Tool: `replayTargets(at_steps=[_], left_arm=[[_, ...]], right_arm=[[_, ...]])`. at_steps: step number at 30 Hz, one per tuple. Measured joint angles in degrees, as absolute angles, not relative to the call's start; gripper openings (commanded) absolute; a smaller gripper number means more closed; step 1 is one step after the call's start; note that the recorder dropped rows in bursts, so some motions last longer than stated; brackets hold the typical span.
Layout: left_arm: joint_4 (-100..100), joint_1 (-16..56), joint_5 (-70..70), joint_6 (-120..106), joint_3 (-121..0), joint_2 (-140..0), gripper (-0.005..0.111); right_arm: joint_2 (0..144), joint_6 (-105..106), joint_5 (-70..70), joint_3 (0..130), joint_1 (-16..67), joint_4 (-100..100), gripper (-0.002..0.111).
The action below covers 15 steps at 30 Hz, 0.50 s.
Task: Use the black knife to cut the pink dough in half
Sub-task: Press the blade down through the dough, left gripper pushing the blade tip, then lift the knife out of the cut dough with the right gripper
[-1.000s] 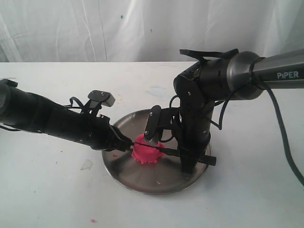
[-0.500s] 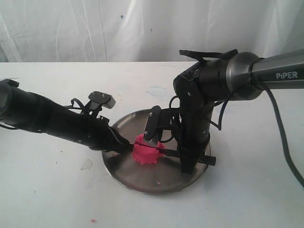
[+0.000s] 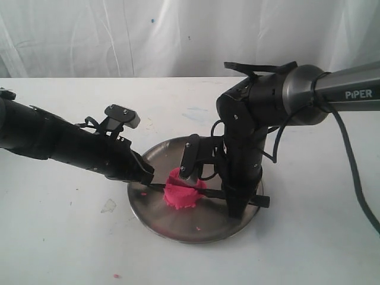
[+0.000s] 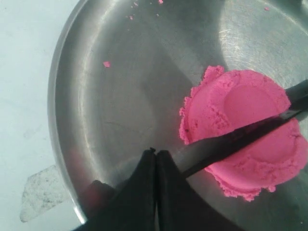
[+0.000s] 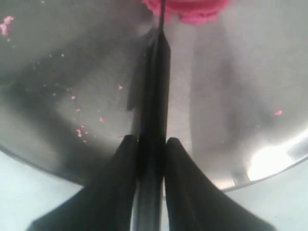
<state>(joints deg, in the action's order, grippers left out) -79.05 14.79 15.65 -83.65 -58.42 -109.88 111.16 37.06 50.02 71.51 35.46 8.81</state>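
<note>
Pink dough (image 3: pixel 183 193) sits as a round, ragged-rimmed mound near the middle of a steel plate (image 3: pixel 160 219), which lies on the white desk (image 3: pixel 59 237) toward its front edge. Across the top of the mound runs the black knife (image 3: pixel 208 193), its blade pressed into the soft surface. In the left wrist view the blade (image 4: pixel 240 137) crosses the dough (image 4: pixel 240 101) off-centre, leaving a wider part on one side.

The right gripper (image 5: pixel 147 144) stands upright on the plate's right side, clenched on the knife's handle, with the dough (image 5: pixel 190 9) just beyond the handle's far end in its wrist view. The left gripper (image 3: pixel 144 177) comes in low from the desk's left edge and ends at the plate's left rim, just beside the dough; its fingers (image 4: pixel 155 163) are pressed together, and whether they pinch the blade's tip cannot be told.

Bare steel lies open in front of and behind the mound, with pink crumbs (image 5: pixel 79 131) scattered on it. Open desk surrounds the plate toward the front and left edges.
</note>
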Motion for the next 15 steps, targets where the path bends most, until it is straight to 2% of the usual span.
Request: replayTargets(at_steps=[15], left_arm=[[-78.93, 14.79, 15.6, -82.71, -58.42, -109.88, 0.0]], right_arm=[[110.91, 36.15, 51.66, 71.51, 35.46, 7.46, 0.0]])
